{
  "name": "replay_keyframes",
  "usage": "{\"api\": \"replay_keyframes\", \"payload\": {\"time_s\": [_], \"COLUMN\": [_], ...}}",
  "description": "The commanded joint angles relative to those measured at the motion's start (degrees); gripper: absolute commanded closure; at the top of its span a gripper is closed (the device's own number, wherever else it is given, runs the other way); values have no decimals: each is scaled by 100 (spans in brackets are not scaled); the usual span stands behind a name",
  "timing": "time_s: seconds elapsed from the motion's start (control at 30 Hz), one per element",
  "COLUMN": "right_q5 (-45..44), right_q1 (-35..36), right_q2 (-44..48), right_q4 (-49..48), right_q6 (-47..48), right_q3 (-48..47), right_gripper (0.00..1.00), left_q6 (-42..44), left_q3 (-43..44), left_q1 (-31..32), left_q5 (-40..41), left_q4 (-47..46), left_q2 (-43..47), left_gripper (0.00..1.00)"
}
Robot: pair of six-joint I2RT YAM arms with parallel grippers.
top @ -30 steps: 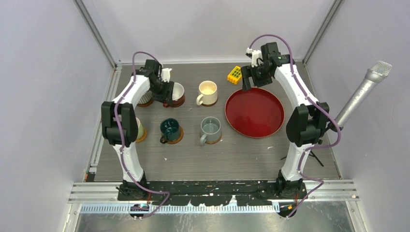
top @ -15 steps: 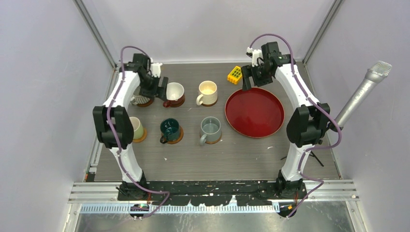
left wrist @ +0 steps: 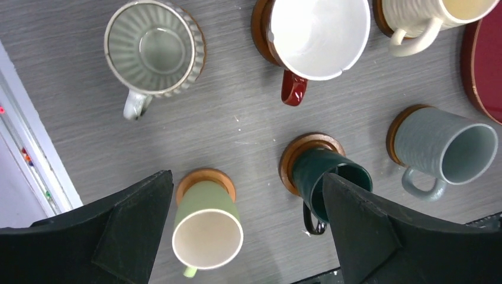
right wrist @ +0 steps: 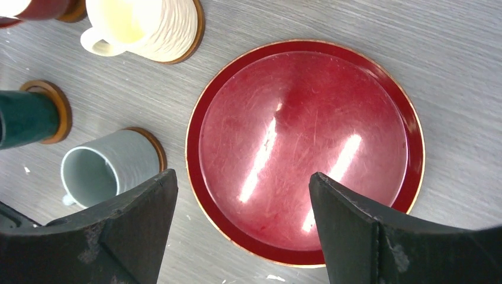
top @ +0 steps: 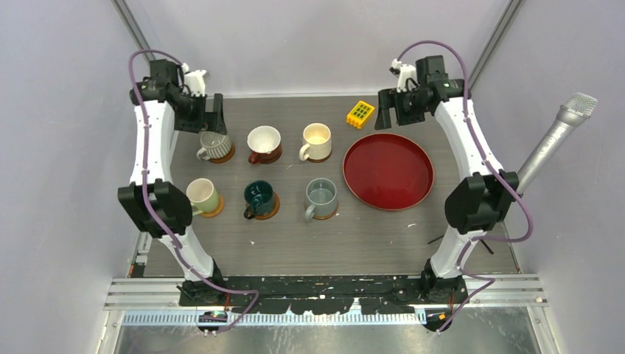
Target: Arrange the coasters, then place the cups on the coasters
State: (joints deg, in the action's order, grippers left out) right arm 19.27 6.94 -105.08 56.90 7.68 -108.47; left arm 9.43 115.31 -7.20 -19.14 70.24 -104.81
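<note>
Two arms stand tall: white left arm at upper left, white right arm at upper right. The left gripper and right gripper gape wide, empty.

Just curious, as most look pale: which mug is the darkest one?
The dark teal mug, middle of the near row, between the pale green mug and the grey mug; it alone is dark inside too.

cups: two rows of three, seemingly each on coasters | tray: right of them
</note>
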Motion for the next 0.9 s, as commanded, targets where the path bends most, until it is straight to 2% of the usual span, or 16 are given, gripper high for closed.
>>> {"api": "replay_keyframes", "payload": {"time_s": [0.0,0.2,0.47,0.67,0.87], "right_q5": [298,198,231,323,349], "right_q1": [-154,-214,-435,-611,-734], "right_q2": [945,1854,2536,2598,2595], "right_q4": [-147,-474,-511,-479,-464], "right_q6": [-419,-524,-500,-477,-431], "right_q3": [378,1694,3056,3296,3219], "right_gripper": [14,14,14,14,14], "left_q6": [-75,-107,-121,-179,-53], "left_q3": [-341,-1516,-2683,-3301,-3362], "left_q1": [-328,-370,-324,-99,-36], "left_q5": [-586,-325,-156,197,395], "left_q4": [188,-309,-706,-1067,-1065], "left_q2": [776,1513,2065,2377,2528], "left_gripper": [0,0,0,0,0]}}
